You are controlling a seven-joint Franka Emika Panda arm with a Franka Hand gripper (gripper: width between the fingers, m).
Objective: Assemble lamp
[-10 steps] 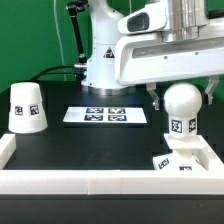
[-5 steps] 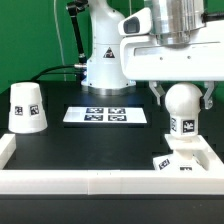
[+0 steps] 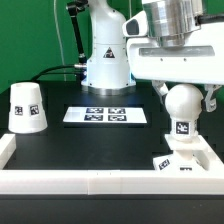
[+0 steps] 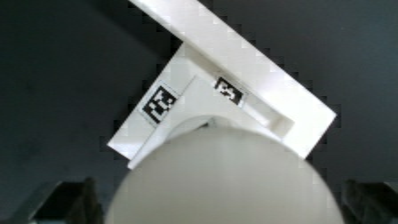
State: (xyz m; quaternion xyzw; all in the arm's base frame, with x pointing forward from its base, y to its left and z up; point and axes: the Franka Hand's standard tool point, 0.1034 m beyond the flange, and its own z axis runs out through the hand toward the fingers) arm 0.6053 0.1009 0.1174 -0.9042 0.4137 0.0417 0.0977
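Round-topped white plastic bulb (image 3: 182, 104) stands upright on the flat square white base block (image 3: 178, 162), one tag facing the exterior camera. We place the pair in the counter's near corner on the exterior view's right. The block sits close in against the raised white rail (image 3: 90, 181), which borders the near edge and turns up the side edges.

The arm's two-finger gripper (image 3: 185, 97) hangs directly over the bulb, jaws spread to either side of the dome. In the wrist view we see the dark fingers (image 4: 71, 201) standing off from the bulb, with a strip of black showing between. We note it as released, grasping nothing.

Room: the rail closes the corner on two sides of the block. Toward the counter's middle the black counter top (image 3: 90, 145) lies open.

Around: a cup-shaped tapered white shade (image 3: 27, 107), wide end down, stands by the side edge on the exterior view's left, well apart from the bulb. The marker board (image 3: 105, 116) lies flat between them, nearer the far edge. Behind it, at the far edge, rises the large white robot pedestal (image 3: 105, 62).
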